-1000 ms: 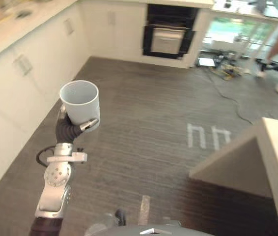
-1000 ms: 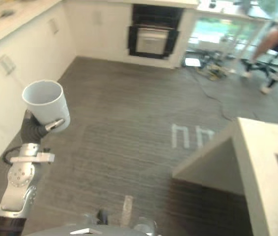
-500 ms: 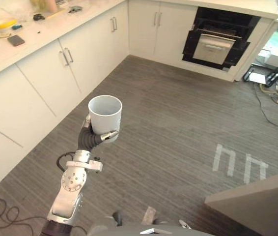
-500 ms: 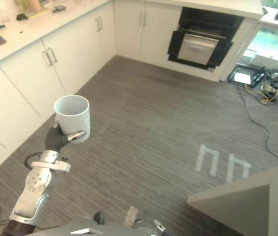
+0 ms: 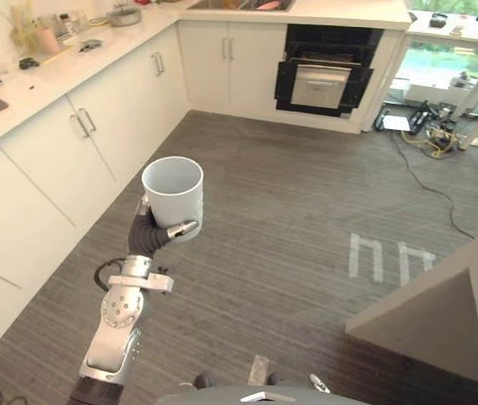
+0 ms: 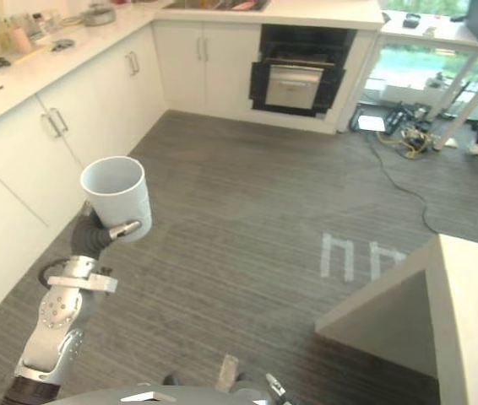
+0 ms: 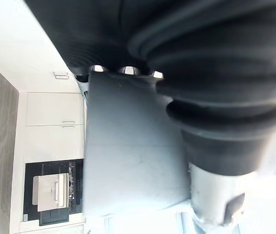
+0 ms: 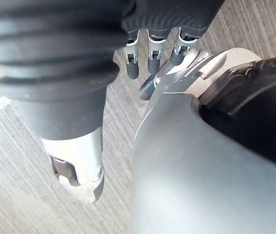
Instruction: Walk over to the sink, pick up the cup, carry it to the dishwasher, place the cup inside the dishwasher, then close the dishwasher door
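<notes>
Over the last second the whole view has swung, so the camera has moved. The black built-in appliance with a pale panel at its middle now sits nearer the centre of the far wall. The row of white cupboard doors runs down the left, and the corner of a pale counter block stands at the lower right. Through all this the tall pale grey cup stays in the left hand, raised in front of the robot over the grey striped plank floor.

The cup's inside shows bare pale wall. What the black appliance holds cannot be told from here.

The cup stands upright with its long axis vertical and its round mouth up. The left hand's fingers are curled round its lower wall and the thumb lies across the near side; in the left wrist view the fingertips press on the cup's side.

The right hand hangs over the floor, fingers loosely straight and holding nothing.
</notes>
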Motion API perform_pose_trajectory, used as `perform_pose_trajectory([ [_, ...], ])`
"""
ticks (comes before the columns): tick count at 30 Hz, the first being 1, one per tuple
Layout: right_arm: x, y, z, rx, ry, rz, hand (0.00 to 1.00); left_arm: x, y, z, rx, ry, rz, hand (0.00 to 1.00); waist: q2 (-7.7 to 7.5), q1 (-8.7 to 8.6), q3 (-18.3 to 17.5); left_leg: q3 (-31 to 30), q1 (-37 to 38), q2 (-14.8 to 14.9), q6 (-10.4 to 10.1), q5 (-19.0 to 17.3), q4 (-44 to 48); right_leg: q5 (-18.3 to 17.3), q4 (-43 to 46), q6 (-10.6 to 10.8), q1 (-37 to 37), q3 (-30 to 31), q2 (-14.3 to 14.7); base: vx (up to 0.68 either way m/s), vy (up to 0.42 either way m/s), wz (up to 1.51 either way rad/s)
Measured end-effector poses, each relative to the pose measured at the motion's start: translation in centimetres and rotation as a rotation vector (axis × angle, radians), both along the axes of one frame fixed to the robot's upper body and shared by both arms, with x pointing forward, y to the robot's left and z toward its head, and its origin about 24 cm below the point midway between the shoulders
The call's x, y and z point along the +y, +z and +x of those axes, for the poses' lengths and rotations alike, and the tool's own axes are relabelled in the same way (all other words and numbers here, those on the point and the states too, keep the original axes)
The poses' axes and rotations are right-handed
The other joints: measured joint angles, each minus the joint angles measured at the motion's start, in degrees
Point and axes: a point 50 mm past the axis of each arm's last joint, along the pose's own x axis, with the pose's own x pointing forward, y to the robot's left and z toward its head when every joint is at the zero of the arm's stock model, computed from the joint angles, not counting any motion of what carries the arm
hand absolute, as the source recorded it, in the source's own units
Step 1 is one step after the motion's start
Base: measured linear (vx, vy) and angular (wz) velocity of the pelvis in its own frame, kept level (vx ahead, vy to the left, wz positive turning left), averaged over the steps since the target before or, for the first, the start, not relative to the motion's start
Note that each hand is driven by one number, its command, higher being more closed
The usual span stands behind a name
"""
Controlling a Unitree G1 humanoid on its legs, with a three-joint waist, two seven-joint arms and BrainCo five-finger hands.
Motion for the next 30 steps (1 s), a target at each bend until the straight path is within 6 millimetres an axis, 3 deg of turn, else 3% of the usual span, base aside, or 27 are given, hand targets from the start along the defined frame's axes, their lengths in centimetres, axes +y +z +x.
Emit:
perform_pose_trajectory([
  [6,-0.7,0.1,-0.5,-0.023,-0.071,0.007,0.0,-0.1,-0.2,0.0,0.009,0.002,-0.007,1.0,1.19,-0.27,-1.1,3.7,2.8,0.0,-0.2,0.0,-1.3,2.6,-2.6,0.3,1.1,3.7,0.4,0.03,0.008,-0.4],
  [11,-0.1,-0.1,-0.9,-0.015,-0.084,0.018,0.0,-0.6,-0.2,0.1,0.016,-0.016,-0.01,1.0,0.22,-0.75,-1.7,4.9,4.2,0.0,-0.4,-0.8,-1.2,3.3,-3.8,0.4,1.5,6.0,0.7,-0.01,-0.009,-0.28],
  [13,0.2,-0.2,-1.0,-0.006,-0.071,0.02,0.0,-0.7,-0.3,0.0,0.019,-0.019,-0.006,1.0,-0.1,-0.51,-1.7,6.3,5.0,0.3,-0.5,-1.0,-1.2,2.1,-3.8,0.6,1.5,4.7,0.1,-0.05,-0.009,-0.39],
  [14,0.1,-0.3,-1.3,0.01,-0.056,0.013,0.0,-0.6,-0.5,0.0,0.031,-0.011,0.0,1.0,-0.24,0.24,-1.8,7.8,5.9,0.7,-0.9,-1.3,-1.2,2.0,-3.8,0.6,1.6,-1.2,-1.3,-0.04,0.005,-0.38],
  [15,0.7,-0.4,-1.1,0.013,0.041,0.024,0.0,-0.7,-1.4,0.0,0.106,0.01,0.013,1.0,-2.65,0.5,-3.3,6.0,6.8,-0.3,-1.0,-1.4,-2.5,4.5,-3.8,1.5,1.4,-4.6,-2.6,-0.03,0.005,-0.28],
  [21,0.7,-0.4,-1.3,0.015,0.039,0.024,0.0,-0.6,-1.6,0.0,0.115,0.011,0.012,1.0,-2.74,0.26,-3.2,5.7,6.6,-0.4,-1.0,-1.5,-2.5,4.5,-3.8,1.3,1.4,-4.8,-2.6,0.0,0.0,0.02],
  [30,0.5,-0.2,-0.4,-0.058,-0.009,0.018,0.0,0.3,-4.4,0.1,0.246,0.046,-0.155,1.0,-2.69,0.65,-2.5,0.5,4.7,-2.2,-0.7,-3.1,-1.6,5.0,-3.8,0.5,-0.1,-4.6,-2.6,-0.01,-0.008,0.01],
])
